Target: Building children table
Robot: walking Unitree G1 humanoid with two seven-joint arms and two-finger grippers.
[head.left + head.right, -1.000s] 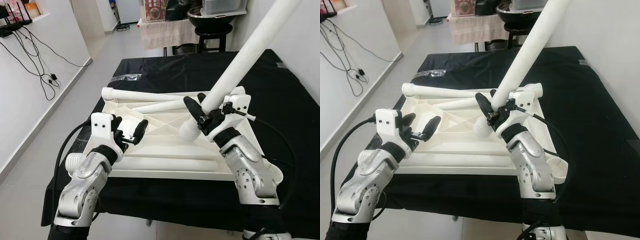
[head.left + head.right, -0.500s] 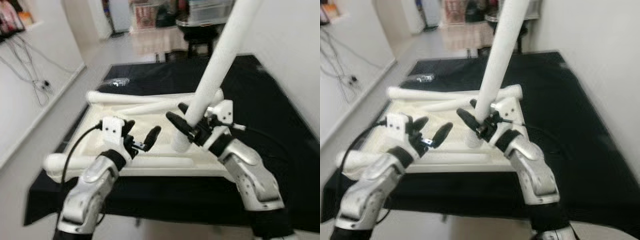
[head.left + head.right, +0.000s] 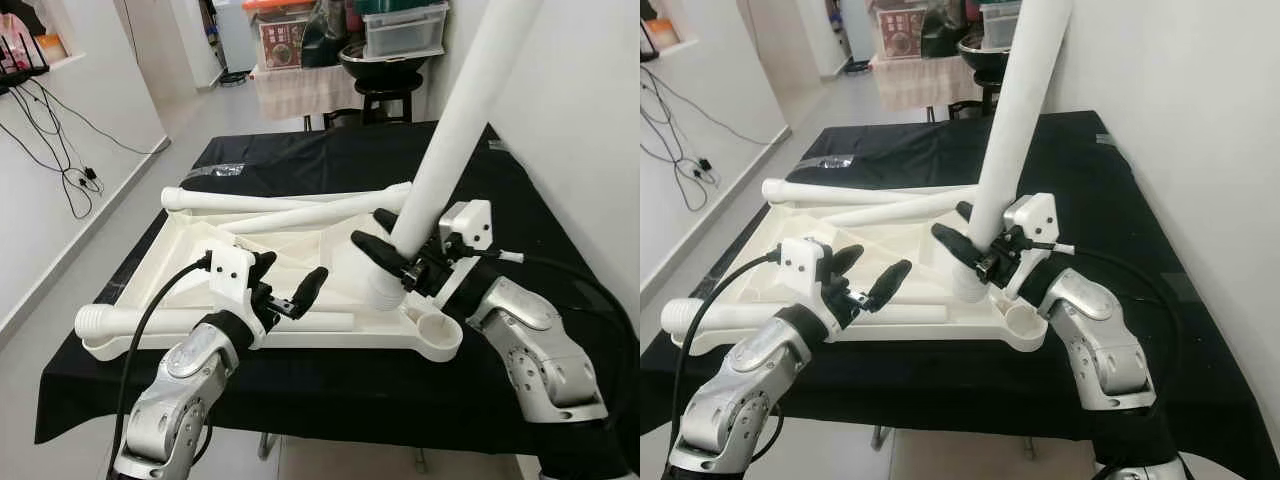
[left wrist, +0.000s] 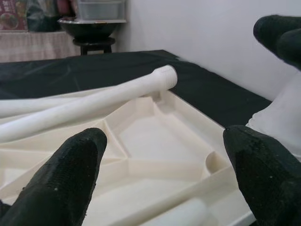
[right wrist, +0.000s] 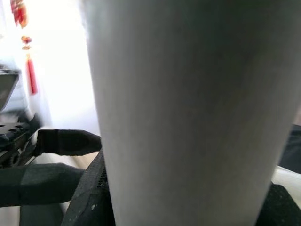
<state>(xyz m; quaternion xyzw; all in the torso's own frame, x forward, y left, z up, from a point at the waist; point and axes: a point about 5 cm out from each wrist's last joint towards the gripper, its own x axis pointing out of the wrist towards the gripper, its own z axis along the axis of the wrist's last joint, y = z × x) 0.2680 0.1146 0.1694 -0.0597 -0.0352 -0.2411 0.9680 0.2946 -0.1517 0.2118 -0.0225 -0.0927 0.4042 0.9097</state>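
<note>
1. Black-draped table (image 3: 300, 400), the surface; an upturned white tabletop (image 3: 190, 245) lies on it, ribbed underside up.
2. Left gripper (image 3: 285, 290): over the tabletop's near edge, fingers spread wide, holding nothing.
3. Loose leg (image 3: 150, 320): lying along the tabletop's near edge.
4. Right gripper (image 3: 385, 240): closed around the raised leg (image 3: 1015, 110), which stands steeply tilted, threaded end down near the tabletop's near right corner socket (image 3: 437, 328).
5. Two more legs (image 3: 260, 202): lying across the tabletop's far side.

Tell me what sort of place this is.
Probably a room in a home, used as an assembly spot: a work table under a black cloth, a tiled floor, and a stool with a storage box by the wall.
</note>
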